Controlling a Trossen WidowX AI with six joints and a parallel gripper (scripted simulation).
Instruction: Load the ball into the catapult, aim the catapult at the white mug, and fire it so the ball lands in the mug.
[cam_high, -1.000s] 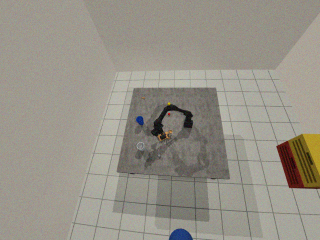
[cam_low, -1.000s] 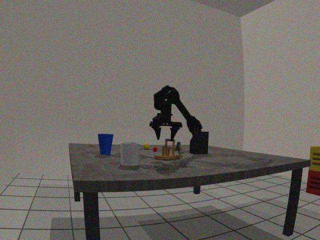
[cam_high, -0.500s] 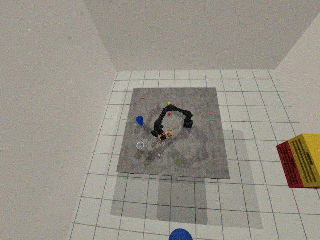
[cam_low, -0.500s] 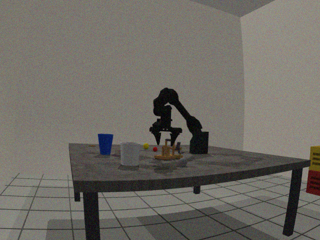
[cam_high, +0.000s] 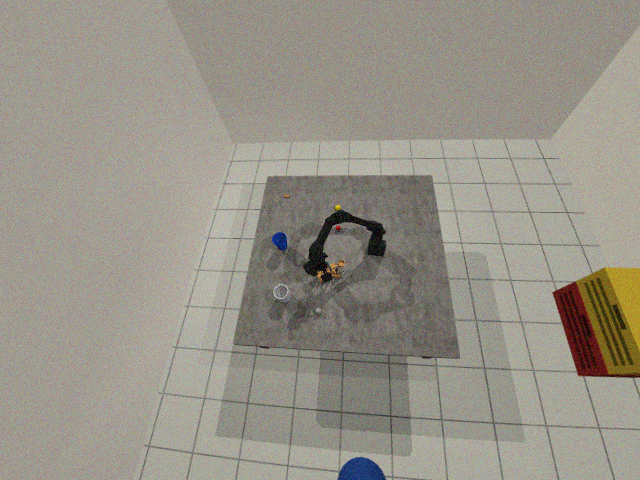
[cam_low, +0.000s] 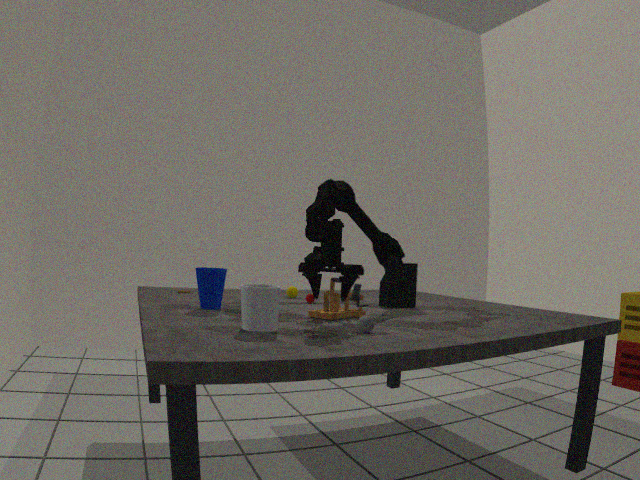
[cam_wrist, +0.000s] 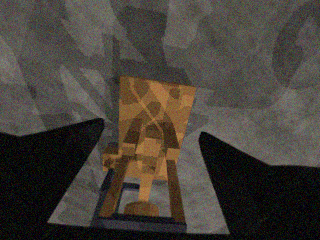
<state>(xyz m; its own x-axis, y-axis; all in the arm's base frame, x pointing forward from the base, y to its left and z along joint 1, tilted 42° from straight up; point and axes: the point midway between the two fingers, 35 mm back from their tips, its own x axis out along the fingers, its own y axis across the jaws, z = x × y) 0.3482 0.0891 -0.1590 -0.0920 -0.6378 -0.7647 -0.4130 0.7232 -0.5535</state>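
Note:
The orange catapult (cam_high: 340, 263) (cam_low: 337, 313) (cam_wrist: 182, 102) stands on the table (cam_high: 403, 196) (cam_low: 516, 326). My gripper (cam_low: 330, 298) (cam_wrist: 153, 129) is open, pointing down, its fingers apart on either side of the catapult's frame with nothing held between them. In the wrist view the catapult's round cup (cam_wrist: 142, 208) is near the bottom edge, and no ball shows in it. The white mug (cam_high: 283, 298) (cam_low: 259, 308) stands upright, left of the catapult in the top and exterior views. A small grey ball (cam_high: 317, 311) (cam_low: 364, 324) lies on the table, nearer the front edge than the catapult.
A blue cup (cam_high: 279, 240) (cam_low: 210, 288) stands behind the mug. A red ball (cam_high: 338, 227) (cam_low: 309, 298) and a yellow ball (cam_high: 337, 207) (cam_low: 292, 292) lie behind the catapult. A small orange piece (cam_high: 286, 195) (cam_low: 183, 291) lies at the far left.

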